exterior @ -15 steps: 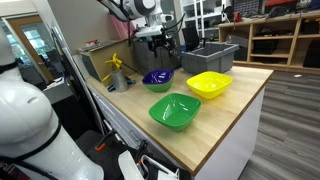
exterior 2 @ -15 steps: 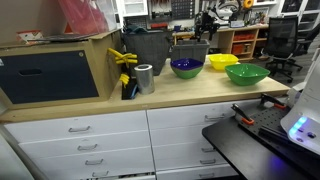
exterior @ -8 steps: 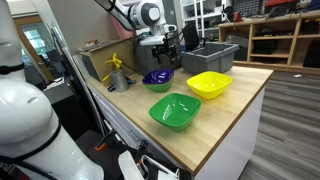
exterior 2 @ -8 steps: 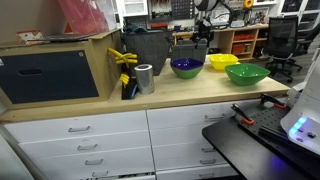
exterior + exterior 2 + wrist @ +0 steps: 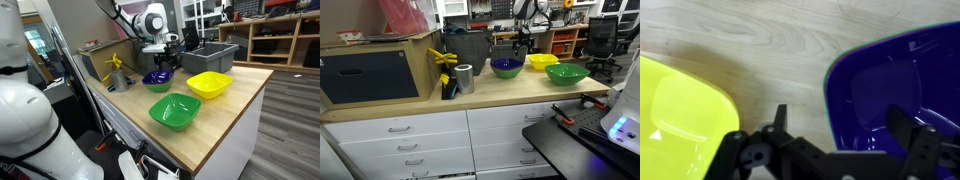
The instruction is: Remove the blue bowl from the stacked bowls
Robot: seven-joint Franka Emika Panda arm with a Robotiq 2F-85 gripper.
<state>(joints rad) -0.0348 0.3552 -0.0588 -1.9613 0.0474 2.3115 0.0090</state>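
Note:
The blue bowl [image 5: 157, 79] sits on the wooden counter near the back, also seen in the other exterior view [image 5: 506, 67]. It fills the right side of the wrist view [image 5: 902, 85]. No red-orange bowl shows under it. My gripper [image 5: 166, 63] hangs just above the bowl's edge nearest the yellow bowl, and it also shows in the other exterior view [image 5: 522, 44]. It is open and empty [image 5: 843, 125]. One finger [image 5: 780, 116] is over bare wood outside the rim, and the other finger [image 5: 906, 126] is over the bowl's inside.
A yellow bowl [image 5: 209, 84] [image 5: 675, 118] lies close beside the blue one and a green bowl [image 5: 175, 110] nearer the counter's front. A grey bin [image 5: 211, 54] stands behind them. A silver can [image 5: 464, 78] and a yellow tool [image 5: 117, 72] stand to the other side.
My gripper has come down and slightly sideways, from well above the blue bowl to just over its rim. The bowls have not moved.

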